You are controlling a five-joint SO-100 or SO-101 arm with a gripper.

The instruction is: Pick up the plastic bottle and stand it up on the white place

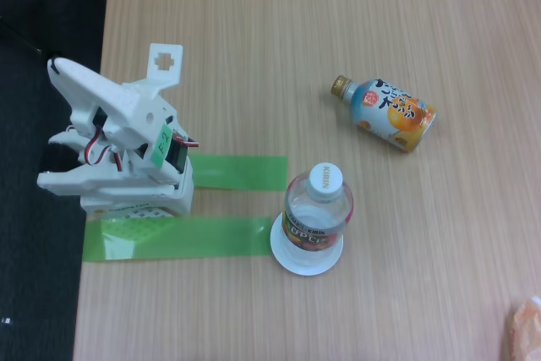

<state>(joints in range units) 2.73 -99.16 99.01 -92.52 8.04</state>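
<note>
- My white arm [118,145] sits folded over its base at the left of the fixed view.
- My pincer [59,158] points left, off the desk's edge, holding nothing.
- I cannot tell whether my jaws are parted.

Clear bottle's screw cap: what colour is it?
White, seen best in the fixed view on the plastic bottle's cap.

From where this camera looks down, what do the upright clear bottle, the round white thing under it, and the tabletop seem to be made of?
The clear bottle with a white screw cap looks like thin glossy plastic: you can see through its wall. The round white disc beneath it looks smooth and matte, perhaps plastic or paper; I cannot tell which. The light brown table shows wood grain, possibly laminate.
</note>
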